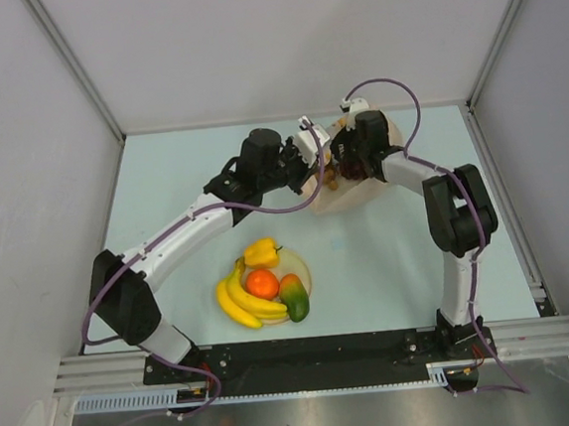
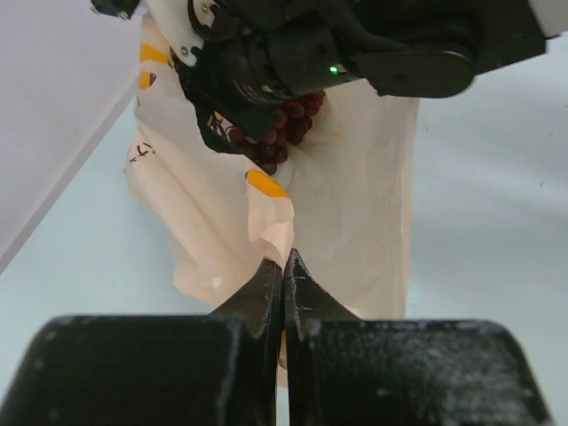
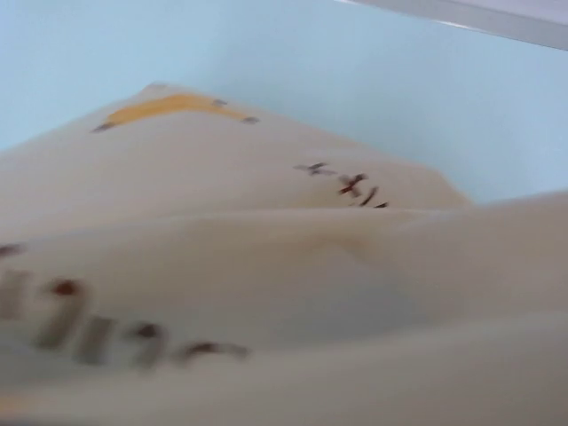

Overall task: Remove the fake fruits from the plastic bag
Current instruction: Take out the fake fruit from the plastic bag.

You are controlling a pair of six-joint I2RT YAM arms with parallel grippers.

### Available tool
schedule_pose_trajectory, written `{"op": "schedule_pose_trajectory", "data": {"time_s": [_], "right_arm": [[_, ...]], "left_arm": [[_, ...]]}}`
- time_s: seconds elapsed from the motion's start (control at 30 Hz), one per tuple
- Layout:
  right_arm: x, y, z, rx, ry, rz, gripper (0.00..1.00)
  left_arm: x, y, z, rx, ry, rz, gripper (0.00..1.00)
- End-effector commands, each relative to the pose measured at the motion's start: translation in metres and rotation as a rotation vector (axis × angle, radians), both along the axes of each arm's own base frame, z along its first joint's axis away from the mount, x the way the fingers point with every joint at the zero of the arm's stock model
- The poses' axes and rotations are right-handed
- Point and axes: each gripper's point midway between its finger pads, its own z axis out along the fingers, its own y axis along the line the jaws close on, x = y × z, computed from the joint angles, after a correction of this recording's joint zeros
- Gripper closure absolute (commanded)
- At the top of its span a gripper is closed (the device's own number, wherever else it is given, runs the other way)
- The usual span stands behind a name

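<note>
The peach-beige plastic bag (image 1: 358, 195) lies at the far middle of the table. My left gripper (image 1: 315, 165) is shut on a fold of the bag's edge (image 2: 284, 262). My right gripper (image 1: 345, 168) is at the bag's mouth; in the left wrist view (image 2: 253, 133) it is still open, by the dark red grape bunch (image 2: 288, 124). The right wrist view shows bag film (image 3: 266, 266), with the table and wall edge behind; its fingers are hidden. The banana bunch (image 1: 240, 302), orange ball (image 1: 262, 284), yellow pepper (image 1: 261, 252) and mango (image 1: 294, 297) lie on the cream plate (image 1: 304, 266).
The plate stands near the front middle, between the two arm bases. Grey walls close the table at the back and both sides. A purple cable loops over each arm.
</note>
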Motion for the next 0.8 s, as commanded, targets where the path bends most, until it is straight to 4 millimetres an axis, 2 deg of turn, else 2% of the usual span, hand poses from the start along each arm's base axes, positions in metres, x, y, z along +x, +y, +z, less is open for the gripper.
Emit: {"op": "schedule_pose_trajectory", "data": {"time_s": [0.0,0.03,0.07,0.1,0.13,0.17,0.2,0.27,0.3,0.4,0.43,0.47,0.57,0.63,0.7,0.73,0.77], "right_arm": [[0.037,-0.02,0.008,0.037,-0.014,-0.178,0.09],[0.04,-0.022,0.005,0.043,-0.007,-0.189,0.09],[0.043,-0.023,-0.009,0.034,0.019,-0.193,0.09],[0.048,-0.021,-0.006,0.032,0.014,-0.19,0.09],[0.051,-0.019,-0.011,0.018,0.02,-0.183,0.09],[0.053,-0.02,-0.026,0.003,0.049,-0.187,0.09],[0.056,-0.021,-0.029,0.003,0.05,-0.192,0.09],[0.065,-0.017,-0.026,0.022,0.035,-0.186,0.09],[0.067,-0.014,-0.033,0.025,0.043,-0.175,0.1],[0.076,-0.003,-0.025,0.063,0.013,-0.146,0.14],[0.077,0.003,-0.024,0.08,0.009,-0.117,0.19],[0.08,0.008,-0.018,0.094,-0.007,-0.096,0.3],[0.082,0.014,-0.016,0.114,-0.006,-0.072,0.5],[0.078,0.023,-0.008,0.14,-0.007,-0.01,0.57],[0.07,0.033,-0.005,0.158,0.005,0.06,0.7],[0.066,0.037,0.005,0.166,-0.005,0.085,0.77],[0.063,0.038,0.01,0.172,-0.004,0.101,0.92]], "left_arm": [[0.002,-0.01,0.024,-0.058,-0.031,-0.017,1.0],[0.003,-0.01,0.025,-0.06,-0.033,-0.018,1.0],[0.002,-0.011,0.025,-0.061,-0.031,-0.021,1.0],[0.002,-0.012,0.024,-0.062,-0.028,-0.025,1.0],[0.004,-0.013,0.025,-0.063,-0.029,-0.023,1.0],[0.004,-0.014,0.023,-0.062,-0.023,-0.029,1.0],[0.004,-0.015,0.023,-0.062,-0.021,-0.028,1.0],[0.005,-0.019,0.022,-0.064,-0.016,-0.036,1.0],[0.006,-0.02,0.022,-0.064,-0.014,-0.039,1.0],[0.006,-0.021,0.022,-0.063,-0.013,-0.041,1.0],[0.007,-0.021,0.022,-0.061,-0.013,-0.039,1.0],[0.006,-0.021,0.021,-0.06,-0.01,-0.041,1.0],[0.007,-0.02,0.02,-0.058,-0.01,-0.036,1.0],[0.007,-0.021,0.02,-0.057,-0.011,-0.038,1.0],[0.008,-0.02,0.021,-0.056,-0.014,-0.031,1.0],[0.008,-0.02,0.022,-0.055,-0.017,-0.03,1.0],[0.009,-0.019,0.022,-0.053,-0.02,-0.03,1.0]]}}
